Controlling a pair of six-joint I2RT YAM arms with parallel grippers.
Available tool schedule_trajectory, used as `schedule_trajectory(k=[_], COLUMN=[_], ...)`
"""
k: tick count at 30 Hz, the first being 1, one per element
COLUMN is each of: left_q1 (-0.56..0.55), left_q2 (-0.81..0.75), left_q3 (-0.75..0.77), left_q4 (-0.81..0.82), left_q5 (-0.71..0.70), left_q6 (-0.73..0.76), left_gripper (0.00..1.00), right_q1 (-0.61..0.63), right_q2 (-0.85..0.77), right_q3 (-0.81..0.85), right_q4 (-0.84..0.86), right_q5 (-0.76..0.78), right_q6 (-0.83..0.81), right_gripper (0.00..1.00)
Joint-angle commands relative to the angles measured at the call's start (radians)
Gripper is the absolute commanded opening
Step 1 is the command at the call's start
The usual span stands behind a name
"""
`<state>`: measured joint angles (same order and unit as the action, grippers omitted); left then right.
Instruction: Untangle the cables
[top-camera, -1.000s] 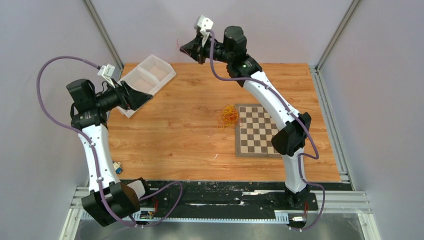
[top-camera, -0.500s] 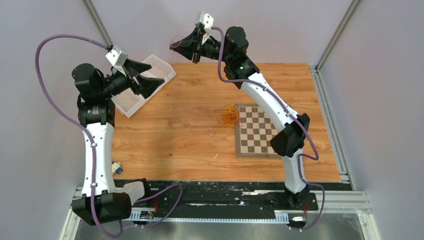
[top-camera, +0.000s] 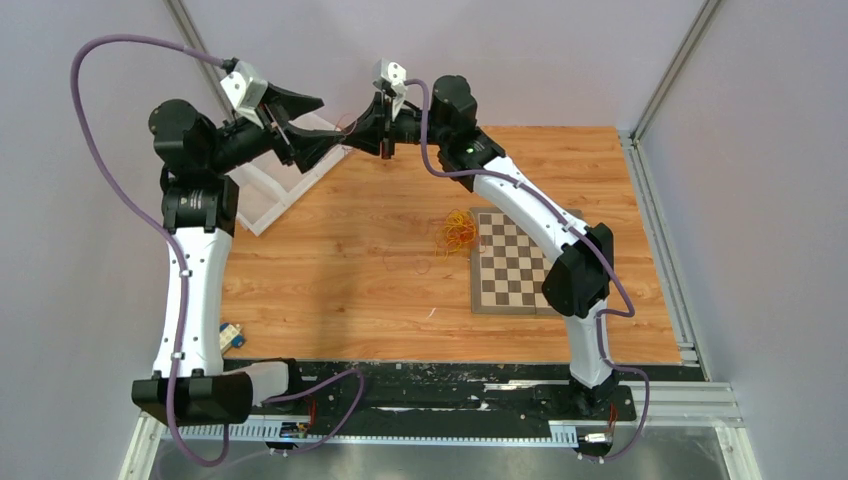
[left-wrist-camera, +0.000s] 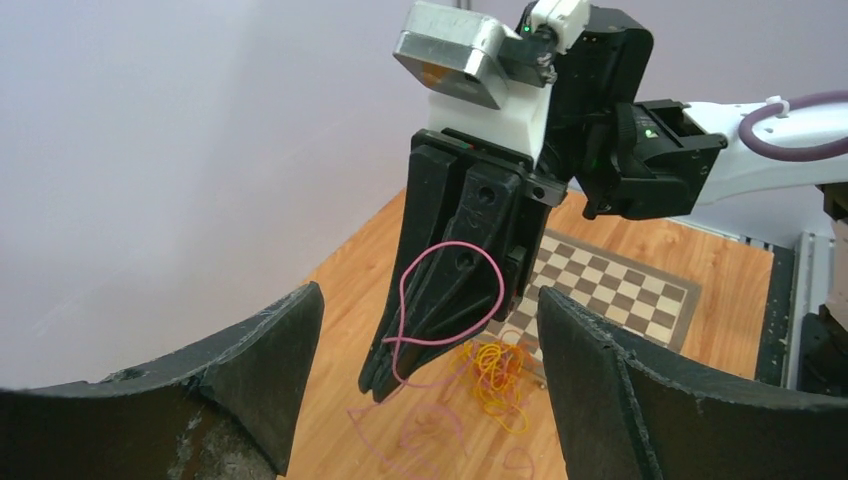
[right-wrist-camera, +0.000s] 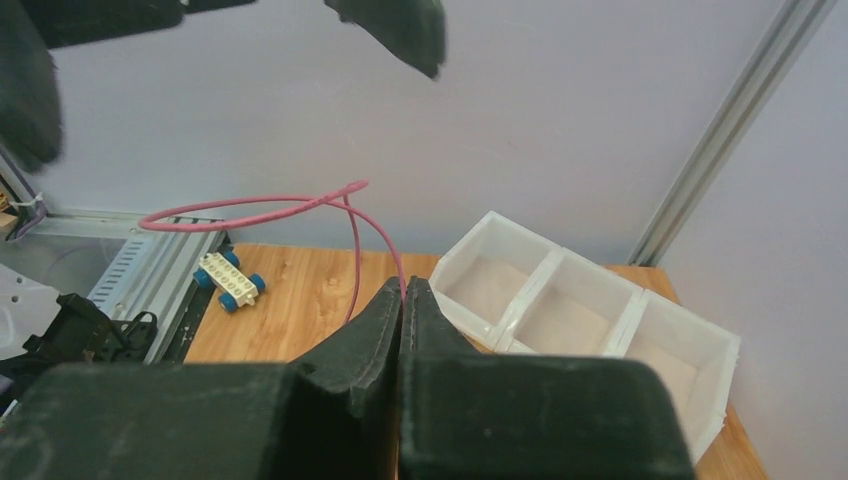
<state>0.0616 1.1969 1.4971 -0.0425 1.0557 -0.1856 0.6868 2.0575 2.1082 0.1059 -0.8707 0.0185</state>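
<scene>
The right pincer (right-wrist-camera: 404, 295) has its fingers pressed together on the root of a single pink-red strand (right-wrist-camera: 255, 209), one of the cables. In the right wrist view the strand rises from the closed tips at centre frame. From there it runs as a long, flat loop toward the upper left, its long axis near horizontal. In the left wrist view the same loop hangs at centre frame against the dark fingers of the right pincer, its long axis roughly along them. The left pincer (top-camera: 326, 118), spread wide and holding nothing, faces the right pincer in the upper middle of the top view. Its two fingers (left-wrist-camera: 255, 395) frame the loop at the lower left and lower right of its own view. The strand therefore lies straight ahead of it, between the fingers and apart from both. Both pincers are raised well clear of the worktop (top-camera: 330, 290). The remaining cables, a yellow-orange bunch (top-camera: 460, 231), lie at centre frame against the upper left edge of the chessboard (top-camera: 515, 262). A few faint red strands (top-camera: 405, 258) lie near its lower left. Judgement: the left arm is close to the loop, and taking it needs only a short advance and a closing across the loop's long axis. So thin a strand may slip past the fingers.
</scene>
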Motion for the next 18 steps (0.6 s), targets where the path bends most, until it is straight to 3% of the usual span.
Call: schedule_trajectory(k=[1,5,9,11,12,14,17,18], left_q1=[-0.046,-0.079,-0.095,-0.097,-0.097,-0.096,-0.088,-0.086], left_q2=[0.058,0.095,0.136,0.159,0.174,0.192,0.202,0.204], left_q3=[0.049,0.076,0.118,0.152,0.159,0.179,0.179,0.176], left_q4=[-0.125,-0.185,-0.220,-0.251,-0.270,-0.284,-0.253,-0.222], left_q5=[-0.057,-0.099,-0.093,-0.076,-0.074,-0.081,-0.083,-0.088], left_q6=[0.100,0.151,0.150,0.154,0.152,0.140,0.111,0.093], left_gripper=[0.85,0.80,0.58,0.39,0.19,0.02,0.00,0.00], right_q1=[0.007,0.007,0.007,0.004,0.001,-0.007,-0.032,-0.045], right_q2=[-0.054,-0.062,-0.069,-0.070,-0.069,-0.068,-0.068,-0.067], right_q3=[0.001,-0.021,-0.041,-0.046,-0.047,-0.054,-0.079,-0.085], right_q4=[0.030,0.029,0.029,0.029,0.029,0.028,0.028,0.026], right_q5=[-0.047,-0.053,-0.049,-0.043,-0.041,-0.028,0.021,0.036], right_q6=[0.014,0.012,-0.001,-0.007,-0.008,-0.009,-0.007,0.000], right_gripper=[0.00,0.00,0.00,0.00,0.00,0.00,0.06,0.13])
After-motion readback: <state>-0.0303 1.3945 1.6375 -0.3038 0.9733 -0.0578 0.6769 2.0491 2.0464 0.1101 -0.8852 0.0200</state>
